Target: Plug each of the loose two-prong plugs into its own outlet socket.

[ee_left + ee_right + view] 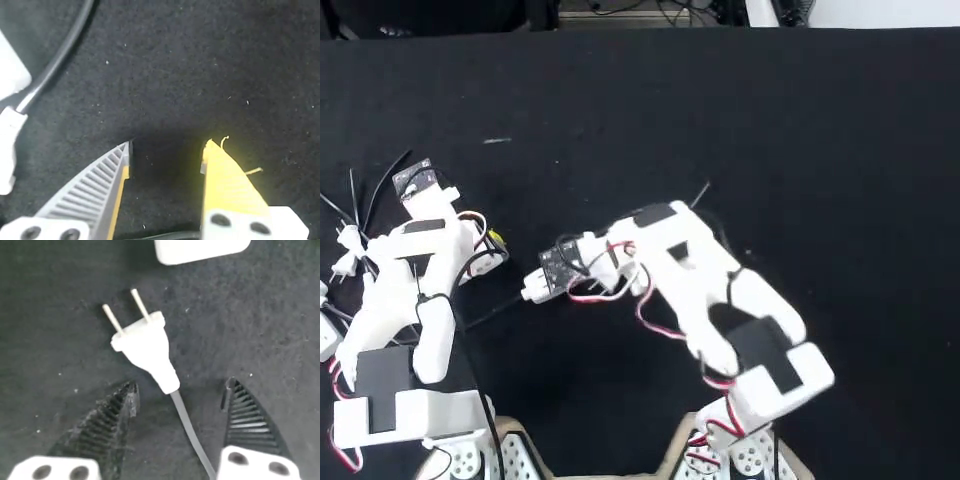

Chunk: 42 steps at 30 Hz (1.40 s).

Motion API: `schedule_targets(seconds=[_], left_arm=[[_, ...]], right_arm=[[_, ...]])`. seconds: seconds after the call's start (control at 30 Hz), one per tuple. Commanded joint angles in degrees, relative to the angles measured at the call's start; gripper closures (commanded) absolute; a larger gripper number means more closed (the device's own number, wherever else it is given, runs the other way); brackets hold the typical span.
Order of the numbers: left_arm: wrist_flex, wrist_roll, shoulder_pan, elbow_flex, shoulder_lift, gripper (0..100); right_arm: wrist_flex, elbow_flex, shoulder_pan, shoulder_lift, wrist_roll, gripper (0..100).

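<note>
**Both tools apart; a white plug lies flat ahead of the right one**

No writing can be read. The marks on the small dark board (415, 182) atop the left arm (400, 290) are too small to make out.

The plug (142, 342) is white. It has two straight metal prongs (112, 317) side by side, and its square-shouldered body narrows to a rounded neck. A pale grey cord (192, 435) leaves that neck. The plug lies on the black worktop (260, 315) with its prongs aimed past a white block (200, 250) with rounded corners, close to it but not touching. Whether that block is a socket cannot be told.

The right tool (181, 384) has black ribbed fingers (107, 425) standing wide apart. The plug's neck lies just between their tips and touches neither. The cord runs back through the gap.

The left tool (167, 145) has one grey ribbed finger and one yellow one, also apart, with bare black worktop between them. Off to one side, well clear of the fingers, a black cable (55, 60) runs into a white piece (10, 150).

The right wrist view gives the prongs and the plug's shape. The high view gives the layout: the right arm (700, 290) is bent across toward the left arm, so the two tool ends are near each other. More small white pieces on black cables (350, 240) lie at the worktop's edge beside the left arm.
</note>
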Motion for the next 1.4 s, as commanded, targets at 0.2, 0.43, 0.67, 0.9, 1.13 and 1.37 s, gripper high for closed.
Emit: schedule_targets(seconds=[0.2, 0.43, 0.67, 0.9, 1.13, 1.37], left_arm=[[-0.7, 0.18, -0.66, -0.4, -2.11, 77], [-0.7, 0.18, -0.66, -0.4, -2.02, 77], [-0.7, 0.18, -0.92, -0.4, -2.02, 77], [-0.7, 0.18, -0.84, -0.4, -2.11, 77], [-0.7, 0.26, -0.66, -0.4, -2.11, 77], [-0.7, 0.26, -0.66, -0.4, -1.85, 77]], right_arm=[[6.77, -5.41, -0.79, 4.18, -2.29, 78.2], [5.27, -6.81, -0.53, 3.65, -11.08, 99.3], [5.71, -5.05, -0.53, -0.84, -20.48, 98.8], [5.36, 8.31, 5.8, -15.69, -26.9, 98.8], [0.35, 18.07, 12.57, -19.3, -26.99, 98.4], [0.35, 19.03, 12.57, -19.21, -27.25, 94.3]])
